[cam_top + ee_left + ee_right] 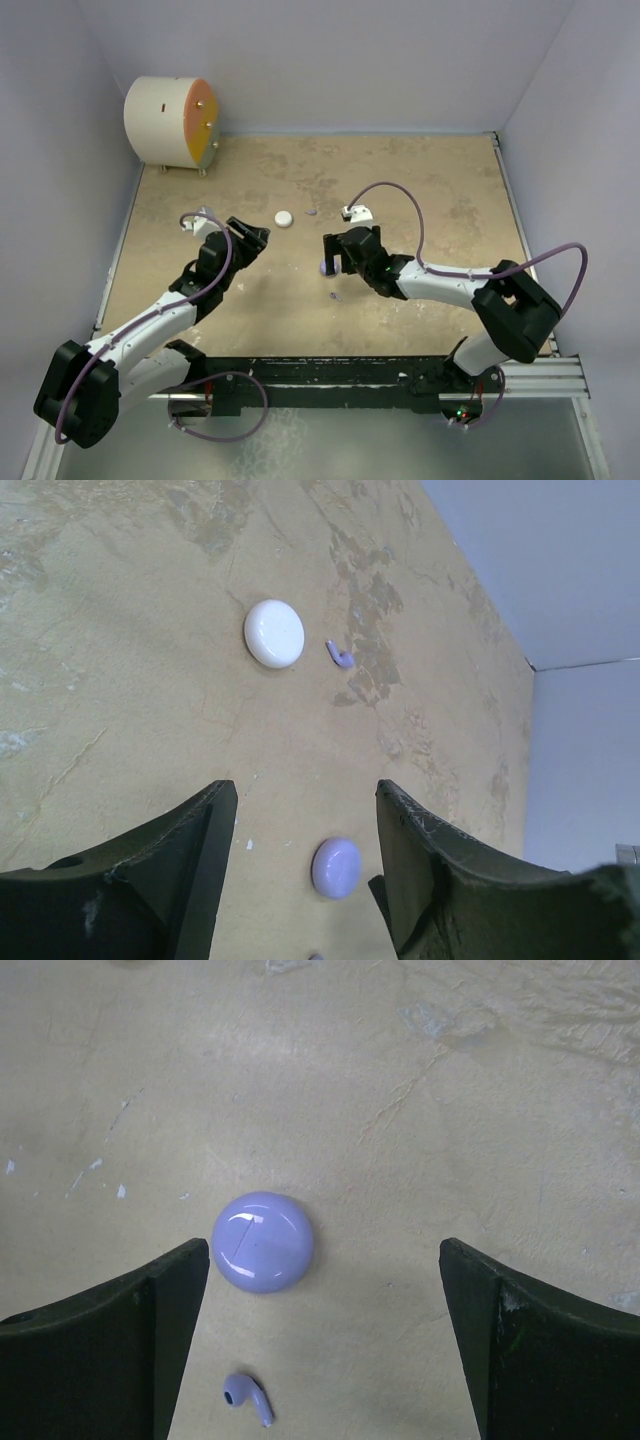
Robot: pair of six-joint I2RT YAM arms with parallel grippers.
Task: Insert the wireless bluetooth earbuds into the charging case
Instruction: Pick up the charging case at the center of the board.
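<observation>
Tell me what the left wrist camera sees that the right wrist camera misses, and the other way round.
Only the left wrist view: a closed white case with a lilac earbud lying beside it, and the pale wall. Only the right wrist view, clearly: a second lilac earbud, lying apart from the lilac case. Both: that closed lilac case on the tan table, framed by the open left tool in one and the open right tool in the other.

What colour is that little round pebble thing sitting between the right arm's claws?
Lilac-purple. The round case shows best in the right wrist view.
</observation>
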